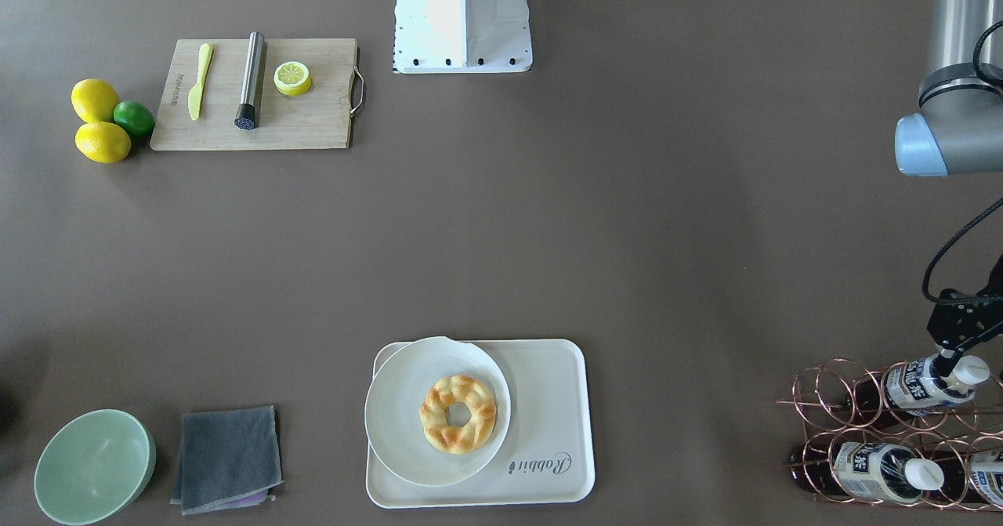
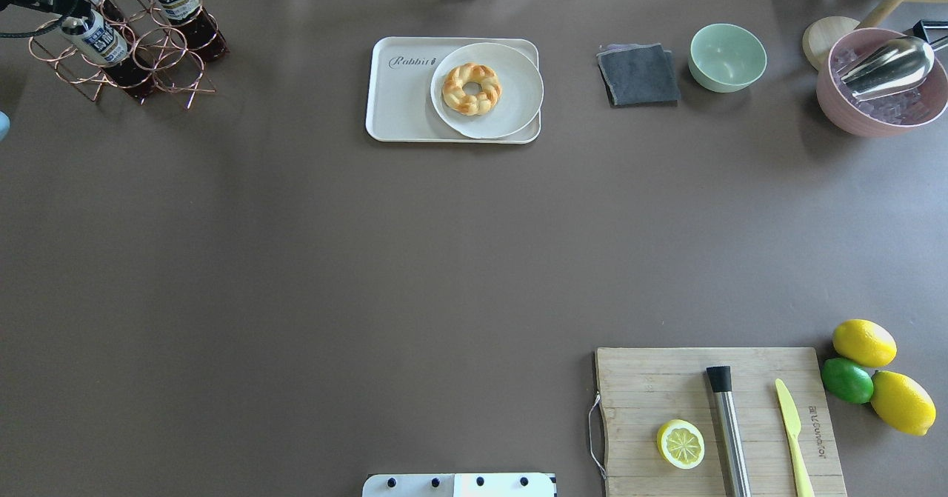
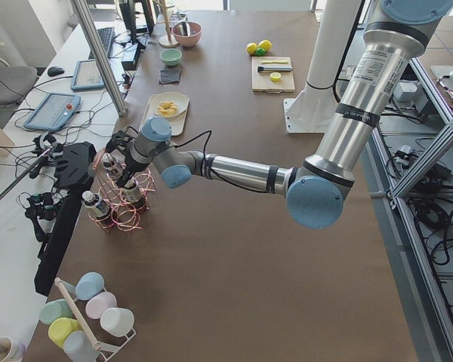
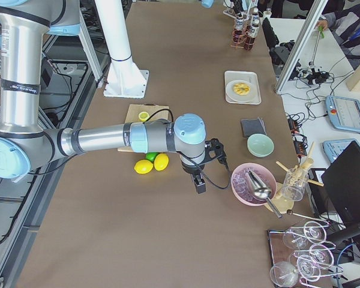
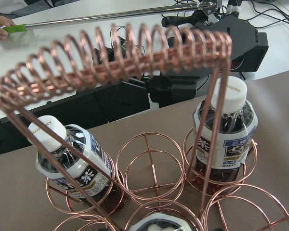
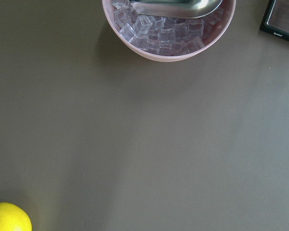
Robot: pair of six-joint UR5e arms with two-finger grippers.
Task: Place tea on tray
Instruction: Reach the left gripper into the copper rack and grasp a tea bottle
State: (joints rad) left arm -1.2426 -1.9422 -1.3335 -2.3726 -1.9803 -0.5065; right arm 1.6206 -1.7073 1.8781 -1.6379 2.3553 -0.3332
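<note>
Left gripper (image 1: 954, 346) at copper wire rack (image 1: 832, 365)
Small clear brown-tea bottle (image 1: 918, 385) leans cap-out, graspable there — the gripper is mostly open; whether it is closing cannot be told.

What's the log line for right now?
left tool at rack, by tea cap, grip mostly open, unclear if closing | right tool between lemons and ice bowl | tray: no tea yet

Going by the overhead view as a clock: a wooden cutting board (image 2: 644, 386) sits down at 5 o'clock with a lemon half (image 2: 681, 444), a steel tube (image 2: 729, 430) and a yellow knife (image 2: 793, 429) on it. Two lemons (image 2: 863, 343) with a lime (image 2: 847, 380) between them sit just off its 3 o'clock edge. Around 1 to 2 o'clock there's a grey cloth (image 2: 638, 75), a mint bowl (image 2: 728, 56), then a pink bowl (image 2: 874, 123) of ice with a metal scoop (image 2: 889, 64). A white plate (image 2: 511, 104) at 12 holds a braided ring pastry (image 2: 472, 89), and a copper wire rack (image 5: 135, 53) is at 11.
</note>
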